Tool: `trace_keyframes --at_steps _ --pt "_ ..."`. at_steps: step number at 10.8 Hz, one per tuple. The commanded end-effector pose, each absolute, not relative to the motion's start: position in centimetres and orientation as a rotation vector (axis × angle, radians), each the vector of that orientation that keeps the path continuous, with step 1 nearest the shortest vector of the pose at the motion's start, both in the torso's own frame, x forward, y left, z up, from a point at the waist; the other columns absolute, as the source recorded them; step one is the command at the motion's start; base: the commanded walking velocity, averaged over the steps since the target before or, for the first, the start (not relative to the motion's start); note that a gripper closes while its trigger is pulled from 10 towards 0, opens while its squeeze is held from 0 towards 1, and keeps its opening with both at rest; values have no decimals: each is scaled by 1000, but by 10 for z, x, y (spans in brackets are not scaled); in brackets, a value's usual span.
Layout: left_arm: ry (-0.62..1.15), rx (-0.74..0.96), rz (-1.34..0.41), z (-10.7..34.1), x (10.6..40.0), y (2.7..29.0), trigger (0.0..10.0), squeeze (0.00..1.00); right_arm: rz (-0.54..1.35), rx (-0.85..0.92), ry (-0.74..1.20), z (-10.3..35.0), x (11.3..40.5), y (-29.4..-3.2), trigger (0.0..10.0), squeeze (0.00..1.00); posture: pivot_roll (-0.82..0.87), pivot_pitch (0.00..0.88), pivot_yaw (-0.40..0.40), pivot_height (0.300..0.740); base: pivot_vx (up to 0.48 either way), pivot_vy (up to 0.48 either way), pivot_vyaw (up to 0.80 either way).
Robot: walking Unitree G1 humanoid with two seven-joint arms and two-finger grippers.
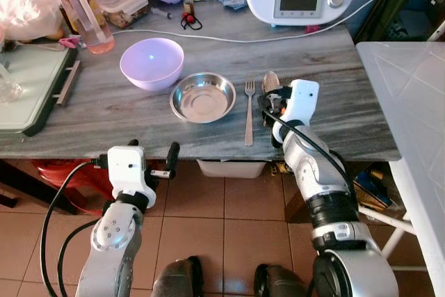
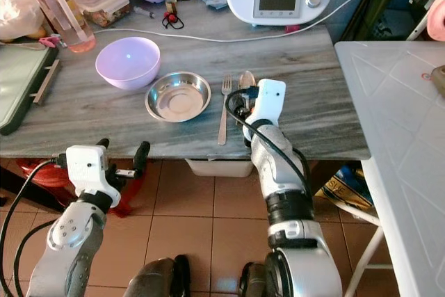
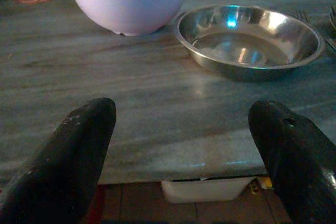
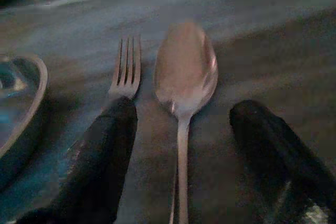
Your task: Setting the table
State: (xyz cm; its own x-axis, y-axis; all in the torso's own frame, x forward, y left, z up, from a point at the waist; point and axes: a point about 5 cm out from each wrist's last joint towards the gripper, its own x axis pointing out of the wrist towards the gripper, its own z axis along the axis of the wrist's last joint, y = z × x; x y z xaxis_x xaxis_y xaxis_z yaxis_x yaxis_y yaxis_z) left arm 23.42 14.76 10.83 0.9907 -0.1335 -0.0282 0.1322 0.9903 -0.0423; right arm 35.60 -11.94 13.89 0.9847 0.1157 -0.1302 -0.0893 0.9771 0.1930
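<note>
Grey table (image 1: 334,67): lilac bowl (image 1: 151,63), steel dish (image 1: 202,97) beside it, then fork (image 1: 249,110), then spoon (image 4: 185,82). Right gripper (image 4: 181,145) over spoon handle, fingers spread wide either side, gripping nothing. Left gripper (image 3: 181,145) at table's near edge, spread wide, empty.

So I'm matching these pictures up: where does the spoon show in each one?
Left eye: spoon right of fork, partly under right gripper.
Right eye: the same.
Right wrist: centre, between the open fingers.
Left wrist: can't tell.
Shared landmark: steel bowl.
</note>
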Motion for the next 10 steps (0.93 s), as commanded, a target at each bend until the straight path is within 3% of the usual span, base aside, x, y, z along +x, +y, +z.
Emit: trace_keyframes --at_steps 1,4,10 --pt "43 -30 -129 106 233 150 10000 0 100 140 63 152 355 -122 10000 1000 66 152 58 740 0 0 0" --pt "44 -31 -124 105 232 151 10000 0 -29 -3 -16 161 347 -143 10000 1000 67 158 56 740 0 0 0" --pt "62 -29 -125 105 226 153 10000 0 -28 -12 208 129 347 -158 10000 1000 81 184 59 740 0 0 0"
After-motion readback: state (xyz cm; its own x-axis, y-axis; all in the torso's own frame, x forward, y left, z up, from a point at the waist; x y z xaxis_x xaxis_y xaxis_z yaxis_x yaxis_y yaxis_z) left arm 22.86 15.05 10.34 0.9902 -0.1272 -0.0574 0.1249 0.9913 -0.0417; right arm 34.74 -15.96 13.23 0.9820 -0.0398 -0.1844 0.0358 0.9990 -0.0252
